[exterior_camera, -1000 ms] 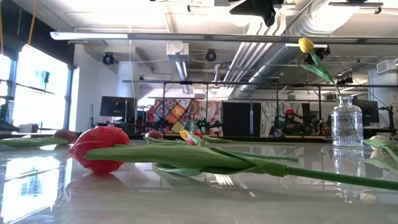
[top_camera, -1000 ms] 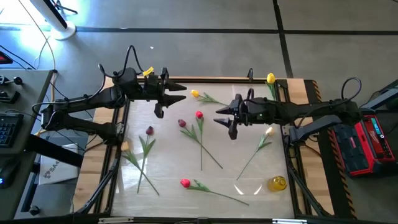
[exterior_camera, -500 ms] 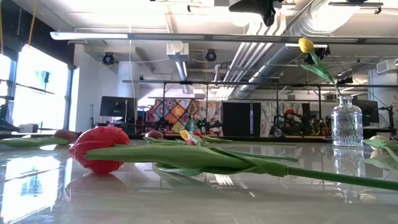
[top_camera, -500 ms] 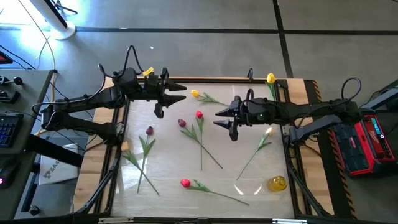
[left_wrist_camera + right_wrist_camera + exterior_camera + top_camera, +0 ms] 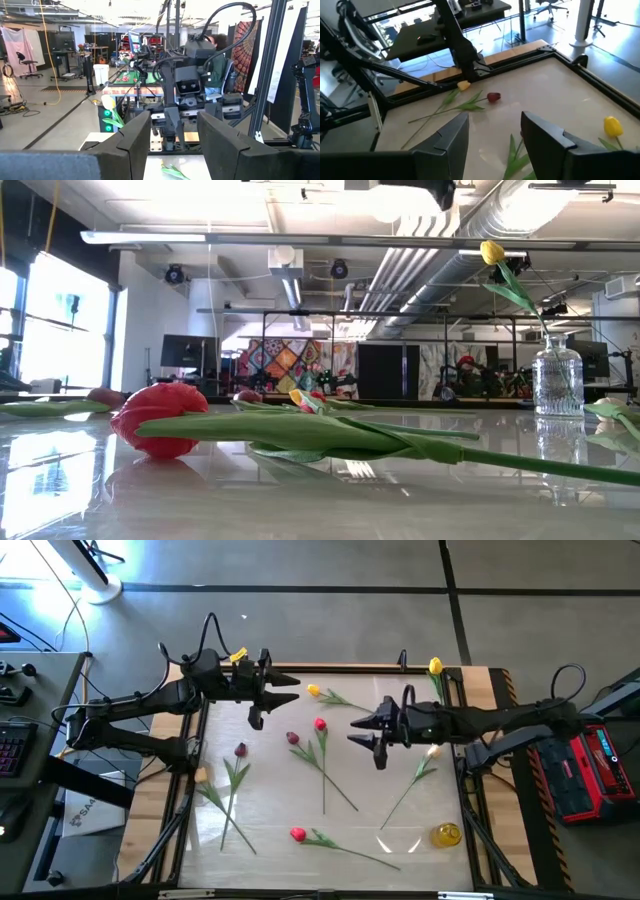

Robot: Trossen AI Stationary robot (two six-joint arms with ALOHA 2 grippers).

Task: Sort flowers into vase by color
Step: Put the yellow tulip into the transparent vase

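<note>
Tulips lie scattered over the table point(image 5: 270, 840) in the high view: a yellow flower point(image 5: 314, 691) near the far edge, a red one point(image 5: 320, 724) and 2 maroon ones point(image 5: 292, 738) toward the middle, a peach one point(image 5: 432, 751) near the right edge, and a red one point(image 5: 297, 834) near the front edge. The right gripper point(image 5: 376, 736) hangs released and empty above the middle; the left gripper point(image 5: 268, 695) waits near the far-left corner, also parted and empty. Stems cross near the middle, so a grasp there could drag 2 flowers together.

Low view: a clear glass vase point(image 5: 557, 383) at the far-right corner holds 1 yellow tulip point(image 5: 492, 252), leaning. It looks narrow, so a slanted stem could miss the mouth or tip it.

Left wrist view: the fingers point(image 5: 135, 137) stand apart, nothing between.

Right wrist view: parted fingers point(image 5: 447, 137) frame table and a tulip's green leaves, with a yellow head point(image 5: 613, 126) aside.

A yellow round thing point(image 5: 446, 834) sits at the front-right corner; I cannot tell whether it is a container.
</note>
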